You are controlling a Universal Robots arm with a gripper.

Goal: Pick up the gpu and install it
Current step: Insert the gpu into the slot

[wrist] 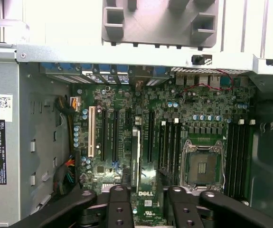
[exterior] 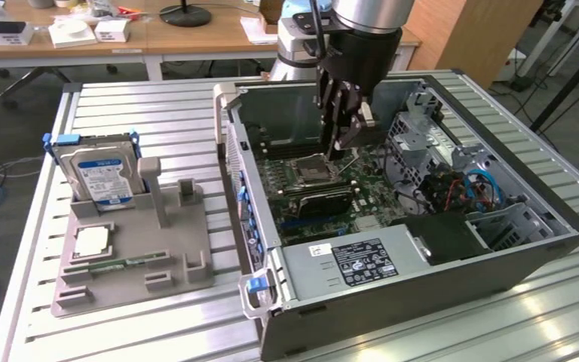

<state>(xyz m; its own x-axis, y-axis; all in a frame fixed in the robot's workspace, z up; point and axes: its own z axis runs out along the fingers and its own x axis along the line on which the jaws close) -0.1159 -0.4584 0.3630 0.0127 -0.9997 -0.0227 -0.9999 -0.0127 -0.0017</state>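
A slatted metal table (exterior: 139, 105) carries an open computer case (exterior: 531, 256) and a grey fixture tray (exterior: 169, 275) (close together).

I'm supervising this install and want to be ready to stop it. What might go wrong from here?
The gpu is already in the case, and the gripper hangs empty over the motherboard. If the gripper goes down slightly off, it could press onto the motherboard instead of the gpu. Its fingers might also catch on the case going down.
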